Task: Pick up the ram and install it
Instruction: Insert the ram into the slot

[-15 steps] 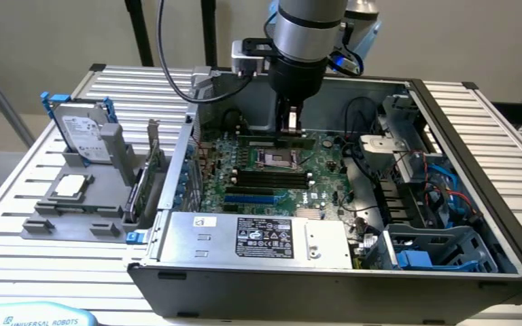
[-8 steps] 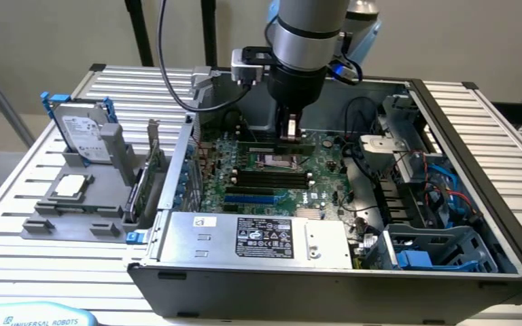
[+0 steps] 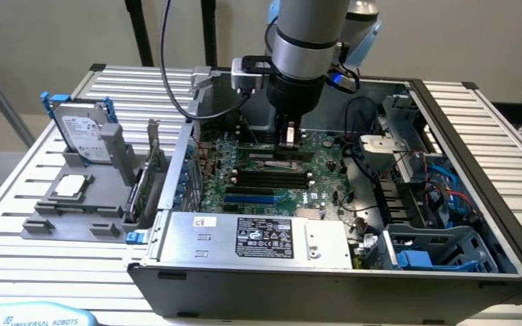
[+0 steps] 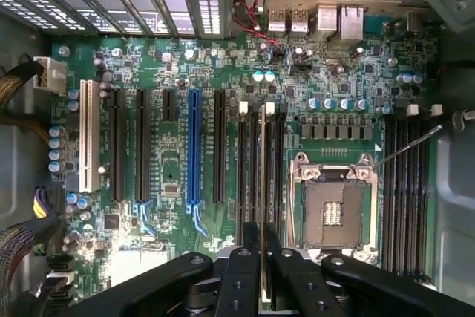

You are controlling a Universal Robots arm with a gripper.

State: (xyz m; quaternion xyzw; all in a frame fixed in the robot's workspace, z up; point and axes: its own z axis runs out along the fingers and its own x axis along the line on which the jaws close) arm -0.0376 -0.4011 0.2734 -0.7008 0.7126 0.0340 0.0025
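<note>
Hand (image 4: 261, 241) pinched long thin green circuit-board ram stick (image 4: 261, 176) by top edge; looked light, stiff, fragile.

The silver ribbed metal table (image 3: 7, 204) carries an open dark grey computer case (image 3: 334, 288) and, just beside it, a grey plastic parts stand (image 3: 71, 227).

Robotics laboratory or test workshop. Evidenced by Universal Robots arm (image 3: 308, 47) over open computer case (image 3: 334, 288) on slatted aluminium desk (image 3: 3, 227), grey parts fixture (image 3: 62, 229) holding hard drive (image 3: 84, 139), plain wall (image 3: 478, 34) behind.
</note>
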